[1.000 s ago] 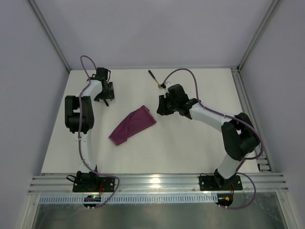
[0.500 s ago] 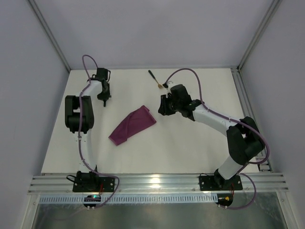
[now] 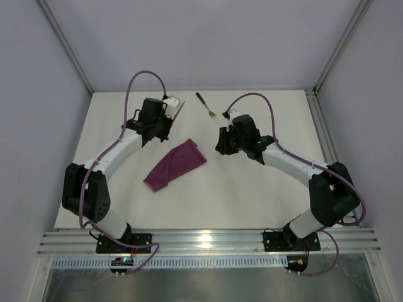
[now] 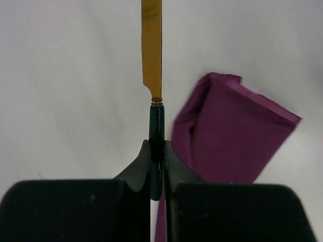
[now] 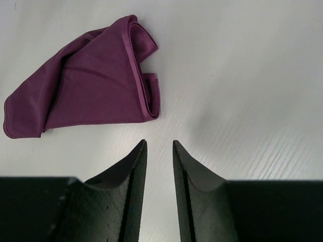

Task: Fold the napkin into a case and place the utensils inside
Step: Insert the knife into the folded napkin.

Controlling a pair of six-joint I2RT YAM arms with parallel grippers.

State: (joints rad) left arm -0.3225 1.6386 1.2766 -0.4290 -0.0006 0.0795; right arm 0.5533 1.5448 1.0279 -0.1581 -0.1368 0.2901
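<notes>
The napkin [image 3: 175, 165] lies folded into a slim magenta pouch mid-table, with its rolled end [image 5: 144, 96] toward my right gripper. My left gripper [image 3: 169, 121] is shut on the knife [image 4: 151, 45], pinching its black handle [image 4: 157, 126]. The gold blade [image 3: 179, 108] points out ahead of the fingers, just back-left of the napkin [image 4: 227, 136]. The fork [image 3: 206, 105] lies on the table at the back centre. My right gripper [image 3: 220, 142] hovers just right of the napkin. Its jaws [image 5: 159, 143] stand slightly apart with nothing between them.
Metal frame posts and grey walls enclose the white table [image 3: 264, 195]. A rail [image 3: 208, 239] runs along the near edge by the arm bases. Purple cables loop above both arms.
My left gripper shut on the knife at the back left and carried it right, toward the napkin's far end. The right arm shifted slightly to the right.
</notes>
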